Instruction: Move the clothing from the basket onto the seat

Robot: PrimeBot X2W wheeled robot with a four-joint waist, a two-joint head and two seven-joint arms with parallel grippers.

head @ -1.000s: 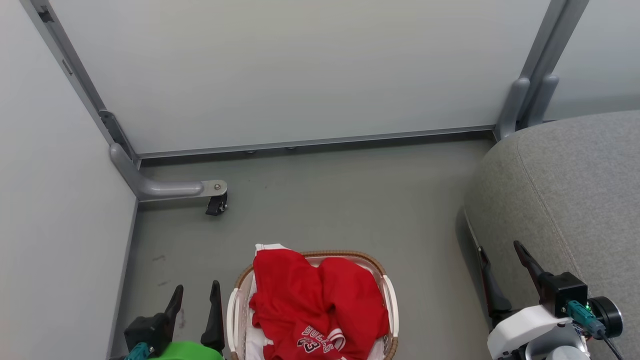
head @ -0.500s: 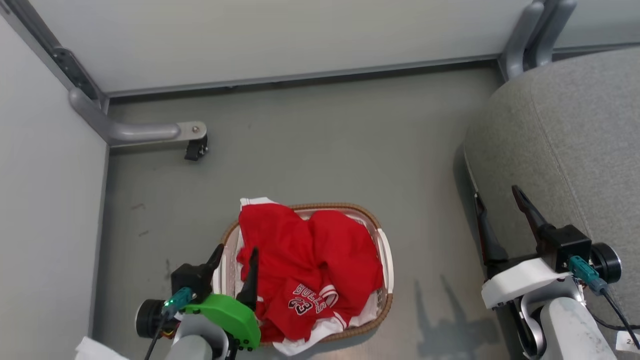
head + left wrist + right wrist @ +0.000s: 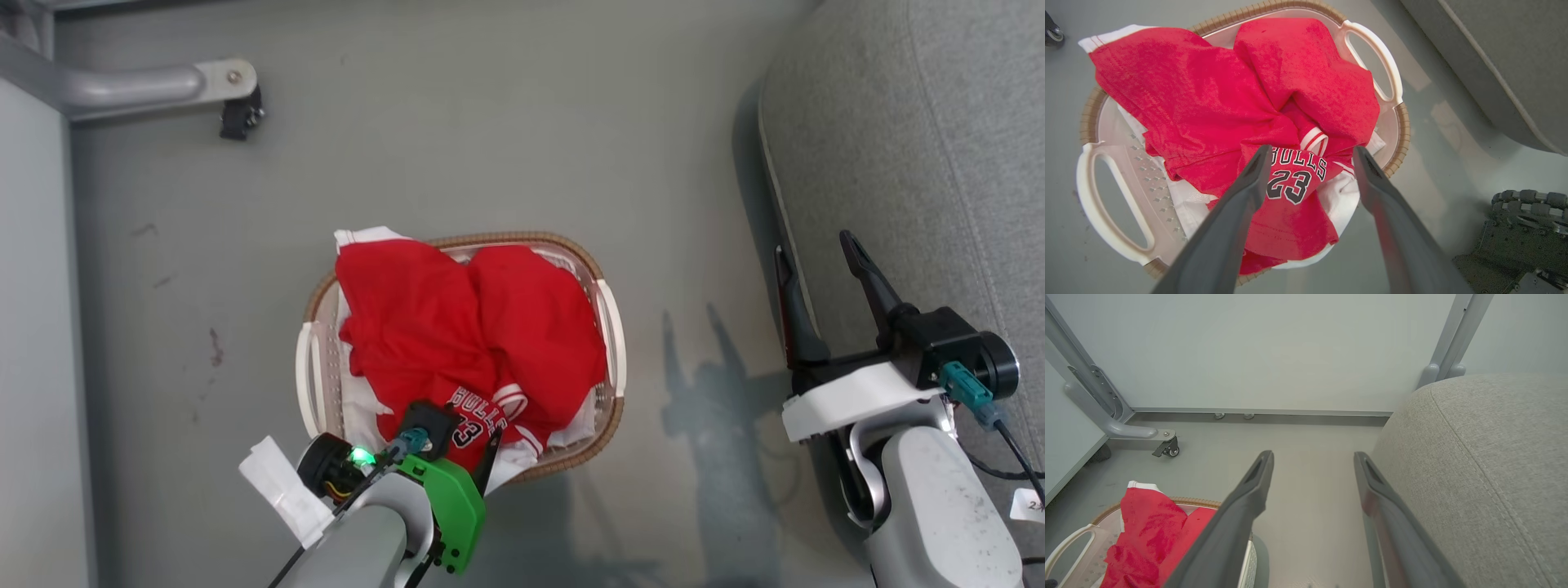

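— Red clothing [image 3: 1208, 94] is piled in the basket [image 3: 1086, 183] on the floor [image 3: 490, 122]. Which way is it from the left fingers [image 3: 1235, 212]?
— Straight ahead, at twelve o'clock. The "BULLS 23" patch [image 3: 1296, 175] sits right between the two tips.
— Are they holding it?
— No. They are wide apart with nothing in them. I can't tell if they touch the cloth.
— And the right fingers [image 3: 869, 278]?
— Wide apart too, holding nothing. They are by the edge of the seat [image 3: 939, 122], well away from the basket.
— So which arm grabs?
— The left, I think. The seat is at three o'clock from the basket, so the clothing must go that way.
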